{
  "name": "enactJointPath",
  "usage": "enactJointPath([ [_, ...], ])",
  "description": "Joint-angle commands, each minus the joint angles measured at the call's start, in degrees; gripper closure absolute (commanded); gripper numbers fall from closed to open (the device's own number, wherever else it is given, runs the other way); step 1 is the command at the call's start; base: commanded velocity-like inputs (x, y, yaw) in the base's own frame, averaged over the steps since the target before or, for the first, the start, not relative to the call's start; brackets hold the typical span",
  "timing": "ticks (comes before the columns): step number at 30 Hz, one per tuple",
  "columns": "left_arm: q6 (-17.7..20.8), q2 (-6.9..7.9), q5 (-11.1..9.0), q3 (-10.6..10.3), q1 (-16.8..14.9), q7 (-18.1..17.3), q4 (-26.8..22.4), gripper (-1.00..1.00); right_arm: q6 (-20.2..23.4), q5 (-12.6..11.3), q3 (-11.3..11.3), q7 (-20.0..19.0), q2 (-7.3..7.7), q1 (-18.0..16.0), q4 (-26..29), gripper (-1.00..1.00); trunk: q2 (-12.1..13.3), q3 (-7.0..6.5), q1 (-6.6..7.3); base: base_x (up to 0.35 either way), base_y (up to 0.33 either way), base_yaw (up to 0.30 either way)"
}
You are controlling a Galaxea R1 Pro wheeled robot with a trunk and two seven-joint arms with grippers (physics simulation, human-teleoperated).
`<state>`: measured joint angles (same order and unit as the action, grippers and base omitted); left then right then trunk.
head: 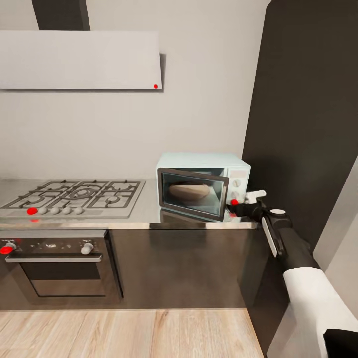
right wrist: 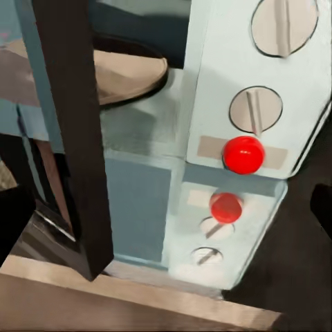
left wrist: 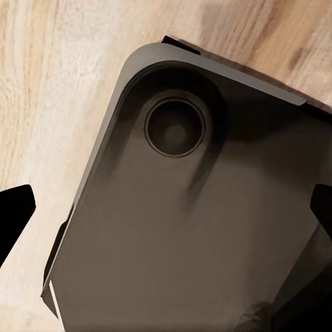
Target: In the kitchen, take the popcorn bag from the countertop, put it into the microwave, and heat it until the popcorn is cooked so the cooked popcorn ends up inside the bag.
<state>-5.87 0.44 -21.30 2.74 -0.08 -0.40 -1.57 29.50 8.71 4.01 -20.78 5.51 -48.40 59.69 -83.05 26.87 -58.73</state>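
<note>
The pale mint-blue microwave (head: 201, 164) stands at the right end of the grey countertop (head: 129, 215). Its dark glass door (head: 193, 194) hangs slightly ajar, and the black door frame (right wrist: 69, 138) stands out from the body. Through the glass I see the tan popcorn bag (head: 189, 191) inside. My right gripper (head: 246, 201) is open at the microwave's control panel (right wrist: 266, 104), its fingers spread wide either side of the red dot (right wrist: 243, 153). In the left wrist view my left gripper (left wrist: 166, 211) is open and empty, hanging over my own dark base (left wrist: 187, 228) and the wooden floor.
A gas hob (head: 74, 195) lies on the counter left of the microwave, with a dark built-in oven (head: 54, 263) below it. A tall dark cabinet (head: 308, 124) rises just right of the microwave, close to my right arm. A white hood (head: 79, 59) hangs above the hob.
</note>
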Motion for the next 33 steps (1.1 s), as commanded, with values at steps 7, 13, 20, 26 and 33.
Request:
enactJointPath([
  [7,-0.11,0.0,-0.06,0.25,-0.01,-0.04,-0.01,-1.0,0.19,0.12,0.25,-5.77,5.01,-0.03,-0.62,-1.0,-0.03,0.06,0.0,0.0,0.0,0.0],
  [13,-0.11,-0.02,-0.06,0.25,-0.01,-0.04,-0.01,-1.0,-0.44,0.14,0.53,-1.74,5.32,-0.03,-3.64,-1.0,-0.03,0.06,0.0,0.0,0.0,0.0],
  [20,-0.13,-0.08,-0.06,0.23,-0.01,-0.04,-0.01,-1.0,-0.5,-0.08,0.56,2.87,4.27,-0.03,-3.96,-1.0,-0.03,0.06,0.0,0.0,0.0,0.0],
  [26,-0.11,-0.05,-0.06,0.18,-0.01,-0.04,-0.01,-1.0,-0.5,-0.02,0.56,4.43,1.65,-0.03,-3.96,-1.0,-0.03,0.06,0.0,0.156,0.0,0.0],
  [33,-0.11,-0.02,-0.06,0.16,-0.01,-0.04,-0.01,-1.0,-0.5,-0.01,0.56,4.75,1.09,-0.03,-3.96,-1.0,-0.03,0.06,0.0,0.242,0.0,0.0],
])
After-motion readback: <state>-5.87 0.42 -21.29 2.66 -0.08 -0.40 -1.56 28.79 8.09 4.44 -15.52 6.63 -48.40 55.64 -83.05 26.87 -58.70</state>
